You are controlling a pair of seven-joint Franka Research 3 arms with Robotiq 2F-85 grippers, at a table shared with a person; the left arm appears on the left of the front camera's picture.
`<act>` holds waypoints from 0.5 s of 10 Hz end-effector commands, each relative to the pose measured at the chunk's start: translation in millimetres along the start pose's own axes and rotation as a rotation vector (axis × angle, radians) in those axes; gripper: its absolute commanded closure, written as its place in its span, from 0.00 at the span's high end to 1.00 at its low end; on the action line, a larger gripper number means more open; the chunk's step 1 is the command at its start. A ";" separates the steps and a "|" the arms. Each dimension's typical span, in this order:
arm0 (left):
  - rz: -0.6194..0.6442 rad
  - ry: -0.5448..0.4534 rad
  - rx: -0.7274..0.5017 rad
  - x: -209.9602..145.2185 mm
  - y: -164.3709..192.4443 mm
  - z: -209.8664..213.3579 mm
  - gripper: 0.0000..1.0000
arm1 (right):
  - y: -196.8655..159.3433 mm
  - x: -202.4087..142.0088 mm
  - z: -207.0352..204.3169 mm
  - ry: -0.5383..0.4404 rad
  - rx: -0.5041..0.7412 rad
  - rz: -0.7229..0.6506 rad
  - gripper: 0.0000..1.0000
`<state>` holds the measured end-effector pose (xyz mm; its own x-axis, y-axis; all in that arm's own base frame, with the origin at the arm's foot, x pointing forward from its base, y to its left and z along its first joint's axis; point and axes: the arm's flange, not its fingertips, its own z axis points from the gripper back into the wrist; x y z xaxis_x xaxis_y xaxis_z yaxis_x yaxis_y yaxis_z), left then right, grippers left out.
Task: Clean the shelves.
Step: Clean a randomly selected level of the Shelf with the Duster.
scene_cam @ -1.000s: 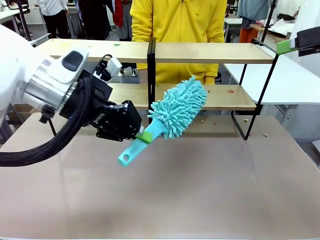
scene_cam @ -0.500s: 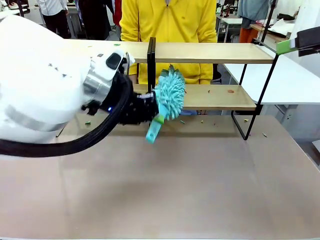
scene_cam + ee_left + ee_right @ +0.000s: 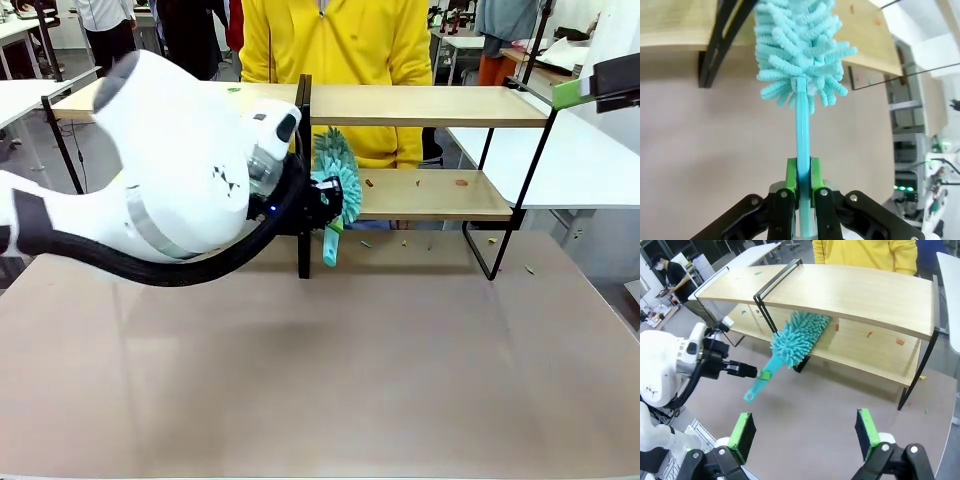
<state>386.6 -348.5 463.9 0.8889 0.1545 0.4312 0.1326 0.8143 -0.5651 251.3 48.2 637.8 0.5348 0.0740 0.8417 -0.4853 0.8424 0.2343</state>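
Shelves point(image 3: 430, 105): duster point(image 3: 337, 172) head in lower tier, just right of centre post point(image 3: 303, 160). L gripper point(image 3: 801, 172) clamped on duster handle; R gripper point(image 3: 805, 432) jaws wide, empty.

Count, this moment:
- 1 two-tier rack of light-wood boards on a black metal frame point(image 3: 430, 105); 4 boards.
- 1 turquoise fluffy chenille duster with plastic handle point(image 3: 800, 45).
- 3 small reddish crumbs point(image 3: 461, 182) on the lower right board.
- 2 black, green-padded grippers: left gripper point(image 3: 800, 172), right gripper point(image 3: 804, 429).
- 1 person in yellow top point(image 3: 340, 40).
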 end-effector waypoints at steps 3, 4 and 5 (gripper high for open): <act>0.045 -0.013 0.057 38.8 -47.0 -36.3 0.12 | -0.3 0.2 -0.2 0.002 0.006 -0.003 1.00; 0.031 -0.017 0.064 42.4 -52.4 -42.6 0.12 | -0.3 0.2 -0.2 0.002 0.006 -0.003 1.00; 0.021 -0.012 0.058 46.0 -58.3 -48.2 0.12 | -0.3 0.2 -0.2 0.002 0.006 -0.003 1.00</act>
<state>432.4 -382.4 473.0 0.8862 0.1729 0.4299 0.0990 0.8357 -0.5403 251.3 48.2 637.8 0.5348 0.0740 0.8417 -0.4852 0.8424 0.2343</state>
